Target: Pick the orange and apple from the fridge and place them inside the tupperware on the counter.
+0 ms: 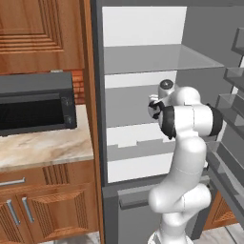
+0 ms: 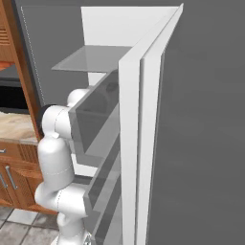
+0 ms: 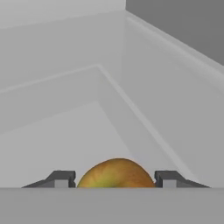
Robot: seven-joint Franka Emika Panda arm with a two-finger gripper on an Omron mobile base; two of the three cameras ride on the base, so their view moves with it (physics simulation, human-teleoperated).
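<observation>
White fridge [image 1: 143, 28] walls surround the gripper [image 3: 115, 179], fingers flanking, apparently pinching, the round yellowish golden-brown apple [image 3: 115, 174] at six o'clock. Light, rigid, slippery; hold its widest middle.

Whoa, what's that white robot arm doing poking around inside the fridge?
The arm is reaching into the open fridge after a piece of fruit. In the hand view, the gripper has its two fingertips on either side of the apple, right against it, so it looks to be closing on the fruit or just gripping it; the apple sits on a pale shelf. The fruit is meant to end up in a container on the counter beside the microwave.
</observation>
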